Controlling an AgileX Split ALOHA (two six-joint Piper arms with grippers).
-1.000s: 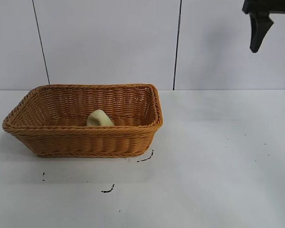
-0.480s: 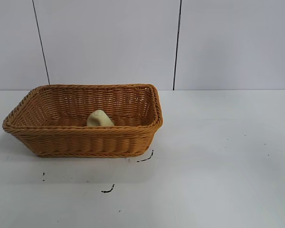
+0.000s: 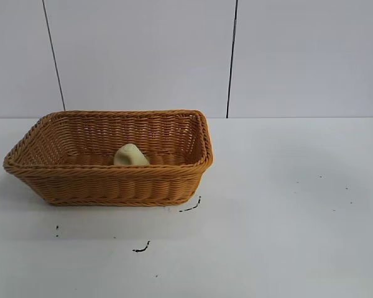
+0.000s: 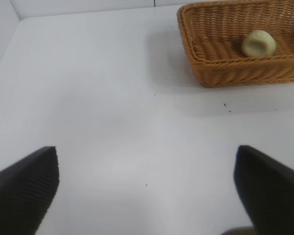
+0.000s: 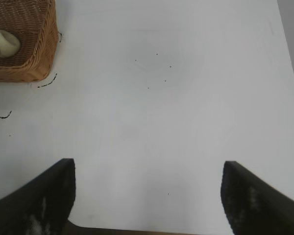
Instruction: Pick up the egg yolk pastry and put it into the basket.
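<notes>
The pale yellow-green egg yolk pastry (image 3: 130, 154) lies inside the golden-brown wicker basket (image 3: 112, 186) at the table's left. It also shows in the left wrist view (image 4: 258, 43) within the basket (image 4: 220, 73) and in the right wrist view (image 5: 4, 43) within the basket (image 5: 39, 58). Neither arm shows in the exterior view. My left gripper (image 4: 147, 169) is open and empty over bare table, well away from the basket. My right gripper (image 5: 148, 178) is open and empty over bare table to the basket's right.
The white table (image 3: 286, 205) carries a few small black marks (image 3: 141, 248) in front of the basket. A white panelled wall (image 3: 143, 56) stands behind the table.
The right gripper, seen at the upper right of the exterior view one second ago, has moved out of that view. The pastry and basket have not moved.
</notes>
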